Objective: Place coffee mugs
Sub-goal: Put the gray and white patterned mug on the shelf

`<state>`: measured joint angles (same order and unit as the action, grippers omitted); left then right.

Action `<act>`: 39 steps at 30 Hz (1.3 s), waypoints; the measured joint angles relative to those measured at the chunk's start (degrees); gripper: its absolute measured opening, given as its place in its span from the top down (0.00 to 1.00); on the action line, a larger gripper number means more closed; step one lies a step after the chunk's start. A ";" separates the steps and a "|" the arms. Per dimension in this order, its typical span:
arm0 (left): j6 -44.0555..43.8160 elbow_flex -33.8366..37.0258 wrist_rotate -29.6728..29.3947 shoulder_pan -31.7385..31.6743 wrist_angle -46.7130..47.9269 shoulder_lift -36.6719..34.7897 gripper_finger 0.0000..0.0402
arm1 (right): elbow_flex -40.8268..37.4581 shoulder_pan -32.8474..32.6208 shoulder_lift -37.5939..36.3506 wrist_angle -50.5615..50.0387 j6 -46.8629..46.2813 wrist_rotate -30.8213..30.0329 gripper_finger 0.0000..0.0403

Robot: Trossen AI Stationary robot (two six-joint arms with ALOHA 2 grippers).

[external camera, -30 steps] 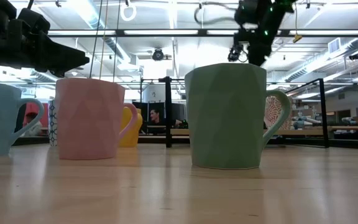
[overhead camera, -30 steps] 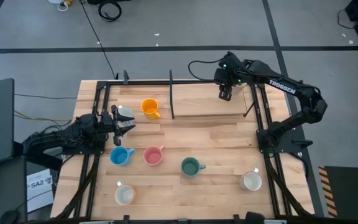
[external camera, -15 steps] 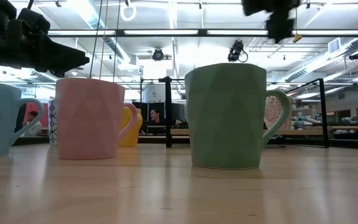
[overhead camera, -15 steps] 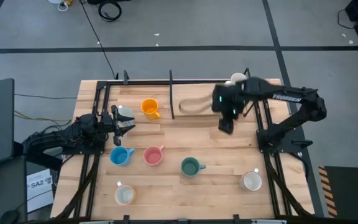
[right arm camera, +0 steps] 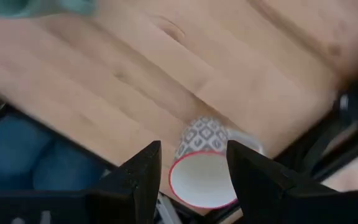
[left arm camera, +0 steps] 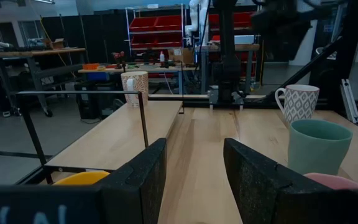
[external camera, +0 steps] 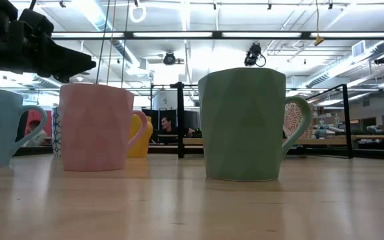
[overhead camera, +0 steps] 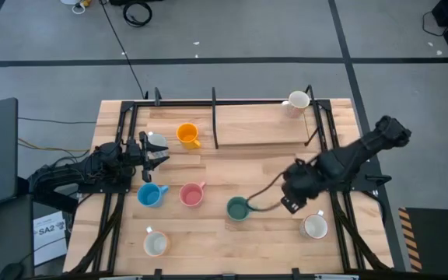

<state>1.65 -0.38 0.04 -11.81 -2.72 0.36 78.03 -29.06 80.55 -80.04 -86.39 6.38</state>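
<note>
The right claw (overhead camera: 292, 204) hangs spread and empty just beside the patterned mug (overhead camera: 314, 226), with the green mug (overhead camera: 238, 208) on its other side. The left claw (overhead camera: 155, 152), apparently spread too, waits near the orange mug (overhead camera: 187, 134).

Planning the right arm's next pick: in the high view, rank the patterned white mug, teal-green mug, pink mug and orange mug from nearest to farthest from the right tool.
From the right tool:
1. Patterned white mug, near the table's front right corner.
2. Teal-green mug, towards the centre.
3. Pink mug, farther left.
4. Orange mug, back left.
</note>
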 joint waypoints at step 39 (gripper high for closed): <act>-0.02 0.00 0.01 0.00 0.04 0.00 0.58 | -20.50 -12.94 0.04 23.67 -38.68 1.32 0.53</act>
<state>1.63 -0.38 0.04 -11.81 -2.68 0.36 57.53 -42.00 80.60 -56.38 -125.08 7.69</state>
